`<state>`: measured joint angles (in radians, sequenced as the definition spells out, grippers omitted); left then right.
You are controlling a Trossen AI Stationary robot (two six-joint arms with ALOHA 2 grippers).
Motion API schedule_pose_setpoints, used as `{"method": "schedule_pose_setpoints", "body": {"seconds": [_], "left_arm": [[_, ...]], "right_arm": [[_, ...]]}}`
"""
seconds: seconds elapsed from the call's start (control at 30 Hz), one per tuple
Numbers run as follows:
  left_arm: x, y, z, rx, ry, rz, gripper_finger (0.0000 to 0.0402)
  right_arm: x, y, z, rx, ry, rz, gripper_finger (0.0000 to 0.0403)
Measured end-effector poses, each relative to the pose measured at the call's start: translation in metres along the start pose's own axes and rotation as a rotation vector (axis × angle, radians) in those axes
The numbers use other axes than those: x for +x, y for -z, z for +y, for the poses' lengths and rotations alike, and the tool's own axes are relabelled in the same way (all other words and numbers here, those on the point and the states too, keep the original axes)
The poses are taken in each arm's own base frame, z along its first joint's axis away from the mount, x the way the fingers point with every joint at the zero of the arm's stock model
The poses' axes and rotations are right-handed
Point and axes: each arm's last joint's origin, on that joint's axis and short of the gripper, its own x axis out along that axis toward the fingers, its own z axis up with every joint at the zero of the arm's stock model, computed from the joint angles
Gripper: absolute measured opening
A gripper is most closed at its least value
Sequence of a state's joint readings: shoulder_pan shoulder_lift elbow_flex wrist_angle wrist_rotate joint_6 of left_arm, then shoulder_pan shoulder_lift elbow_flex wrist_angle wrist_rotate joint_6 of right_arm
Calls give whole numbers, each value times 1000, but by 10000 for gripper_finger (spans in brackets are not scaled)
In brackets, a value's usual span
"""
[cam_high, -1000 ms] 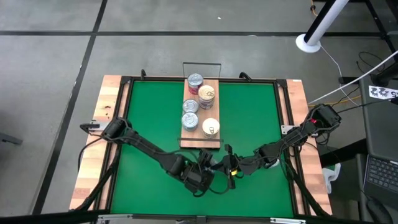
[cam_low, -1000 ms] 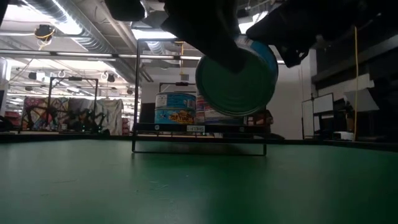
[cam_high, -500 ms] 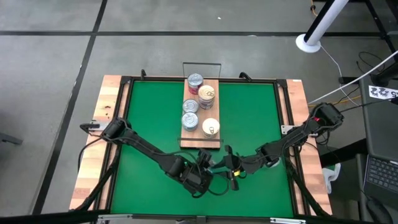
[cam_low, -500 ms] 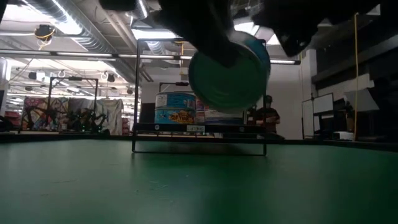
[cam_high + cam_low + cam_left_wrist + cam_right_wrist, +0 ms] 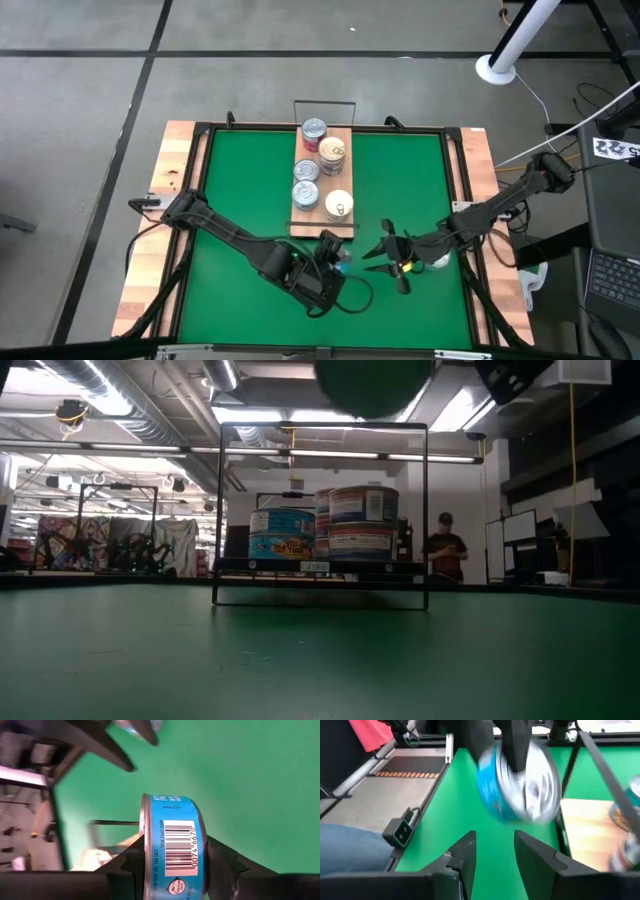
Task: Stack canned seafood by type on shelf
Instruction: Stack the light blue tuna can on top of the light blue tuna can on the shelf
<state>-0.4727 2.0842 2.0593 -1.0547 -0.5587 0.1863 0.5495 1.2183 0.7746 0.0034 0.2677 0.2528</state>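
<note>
Gripping a blue tin [image 5: 172, 854], left end effector [image 5: 335, 255] near the shelf [image 5: 322, 228].

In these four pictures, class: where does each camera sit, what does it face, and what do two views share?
High: overhead, facing down on shelf, both arms.
Low: mat level, facing shelf tins; arms overhead.
Left wrist: on left gripper, shut on blue tin.
Right wrist: behind open right gripper, facing that tin.
Shared: both wrist views show the blue tin.
</note>
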Motion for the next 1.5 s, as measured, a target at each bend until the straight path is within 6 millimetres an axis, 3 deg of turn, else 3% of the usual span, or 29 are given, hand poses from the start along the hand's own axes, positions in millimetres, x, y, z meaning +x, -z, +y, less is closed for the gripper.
{"method": "schedule_pose_setpoints", "body": {"seconds": [0.2,0.4,0.9,1.27,1.5], "left_arm": [[-39,-2,29,13,-149,40,141],[-62,22,55,-16,-296,225,140],[-21,62,137,-154,-294,398,139],[-8,81,164,-217,-93,412,137],[-2,94,179,-284,-78,435,141]], "right_arm": [[-21,-6,-4,3,-1,-5,134],[-25,-4,-6,-2,4,17,134],[-25,1,-6,-14,-18,75,134],[-25,3,-7,-20,-13,96,134],[-25,3,-7,-20,-13,97,134]]}}
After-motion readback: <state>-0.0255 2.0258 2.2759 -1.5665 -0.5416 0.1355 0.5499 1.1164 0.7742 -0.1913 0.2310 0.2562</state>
